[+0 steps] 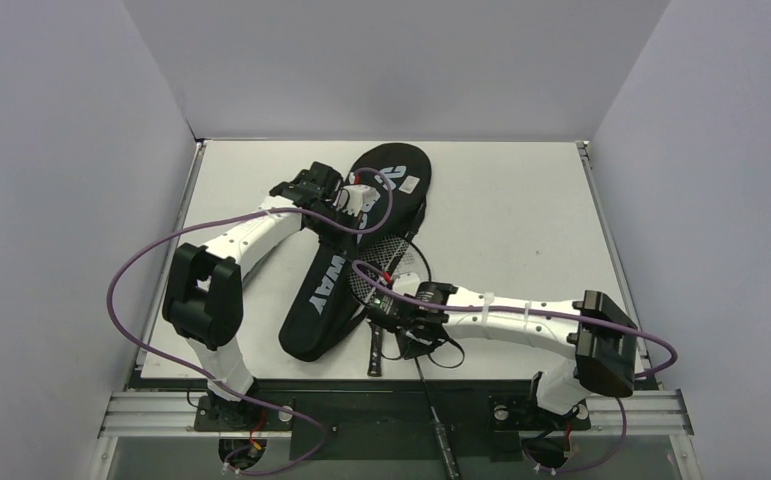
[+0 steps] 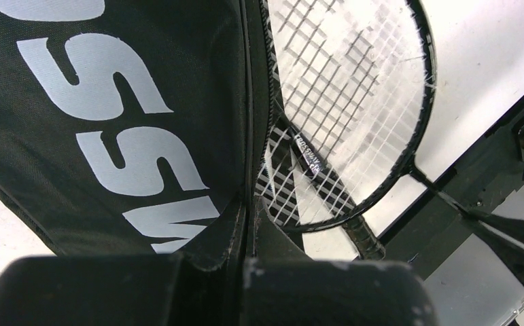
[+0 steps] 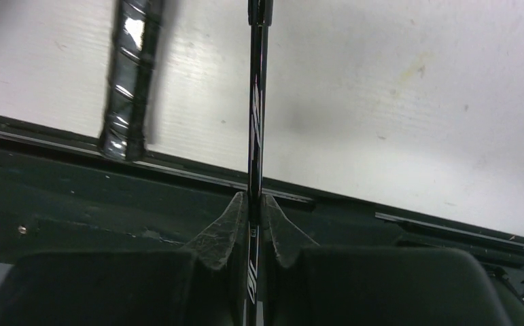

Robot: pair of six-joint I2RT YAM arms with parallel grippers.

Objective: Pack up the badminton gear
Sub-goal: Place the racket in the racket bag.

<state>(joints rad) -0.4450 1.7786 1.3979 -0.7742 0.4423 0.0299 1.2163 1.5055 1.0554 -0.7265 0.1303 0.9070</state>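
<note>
Lower centre, the right end effector is clenched on one racket shaft; the second racket's grip lies just beside. Farther up, the left end effector pinches the CROSSWAY bag at its edge, strung heads beside it. Hold that edge raised and feed the shaft straight, slowly.

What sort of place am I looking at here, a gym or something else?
Probably a robot test lab, not a gym: a left arm and right arm bolted at the edge of a white table, plain grey walls boxing it in, cables trailing.
</note>
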